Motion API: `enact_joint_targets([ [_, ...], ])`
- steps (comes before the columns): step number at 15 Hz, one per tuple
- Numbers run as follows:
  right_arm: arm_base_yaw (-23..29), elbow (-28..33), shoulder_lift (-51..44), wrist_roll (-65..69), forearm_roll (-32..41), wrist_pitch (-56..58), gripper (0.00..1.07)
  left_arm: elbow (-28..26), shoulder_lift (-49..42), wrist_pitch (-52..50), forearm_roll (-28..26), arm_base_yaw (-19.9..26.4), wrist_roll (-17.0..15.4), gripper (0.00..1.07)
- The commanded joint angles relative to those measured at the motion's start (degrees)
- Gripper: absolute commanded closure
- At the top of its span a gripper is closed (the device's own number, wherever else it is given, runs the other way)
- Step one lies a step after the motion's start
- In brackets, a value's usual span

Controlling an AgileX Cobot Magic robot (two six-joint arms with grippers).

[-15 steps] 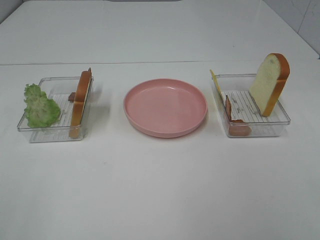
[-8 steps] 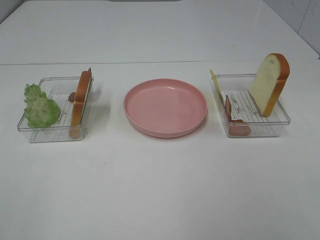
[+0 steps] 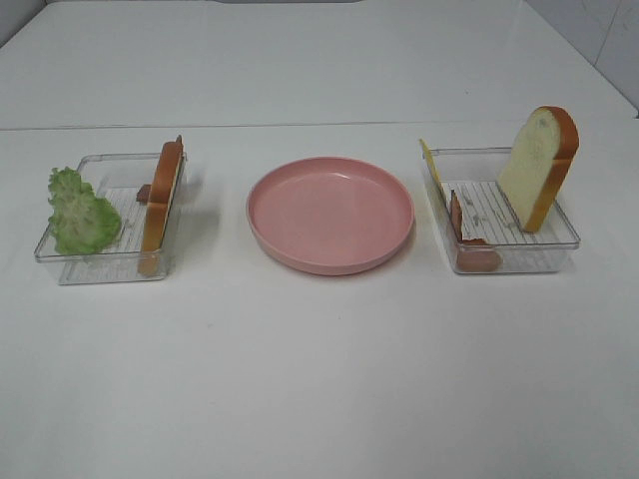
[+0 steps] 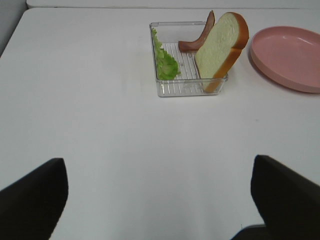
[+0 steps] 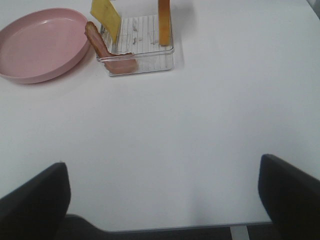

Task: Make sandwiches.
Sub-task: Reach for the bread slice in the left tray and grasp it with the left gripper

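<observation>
No stacked sandwich shows; the parts stand in two clear trays. The left tray [image 3: 100,261] holds green lettuce [image 3: 82,212], an upright bread slice [image 3: 162,195] and a bacon strip [image 3: 145,193]. The right tray [image 3: 519,254] holds a bread slice [image 3: 539,168], yellow cheese [image 3: 430,165] and bacon [image 3: 459,222]. A pink plate [image 3: 329,213] lies bare between them. Neither arm shows in the exterior high view. My left gripper [image 4: 160,200] is open, well short of the lettuce [image 4: 164,60] and bread [image 4: 220,47]. My right gripper [image 5: 165,200] is open, well short of the cheese [image 5: 106,16] and bacon [image 5: 100,45].
The white table runs on beyond the trays to a seam at the back. The table's near edge shows in the right wrist view [image 5: 165,227]. The plate also shows in the left wrist view [image 4: 287,52] and the right wrist view [image 5: 40,42].
</observation>
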Motion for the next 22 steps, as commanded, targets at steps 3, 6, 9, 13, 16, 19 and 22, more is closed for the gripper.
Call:
enact_joint_targets([
  [3,-0.11,0.23,-1.89,-0.17,0.0,-0.52,0.09,-2.86,15.07,-10.26,0.4,0.23,-0.57,0.16],
  [6,-0.11,0.23,-1.89,-0.17,0.0,-0.52,0.09,-7.45,30.37,-15.87,-3.72,0.23,-0.57,0.16],
  [9,-0.11,0.23,-1.89,-0.17,0.0,-0.52,0.09,-20.8,49.39,-12.2,-5.39,0.23,-0.11,0.16],
  [13,-0.11,0.23,-1.89,-0.17,0.0,-0.52,0.09,-38.16,70.13,0.23,-5.56,0.17,-0.11,0.16],
  [16,-0.11,0.23,-1.89,-0.17,0.0,-0.52,0.09,-53.86,85.43,8.08,-2.81,-4.01,-3.84,0.16],
  [19,-0.11,0.23,-1.89,-0.17,0.0,-0.52,0.09,-64.17,95.05,9.8,-1.03,-9.4,-9.4,0.16],
  [22,-0.11,0.23,-1.89,-0.17,0.0,-0.52,0.09,-73.63,104.11,13.69,2.64,-17.13,-13.35,0.16],
])
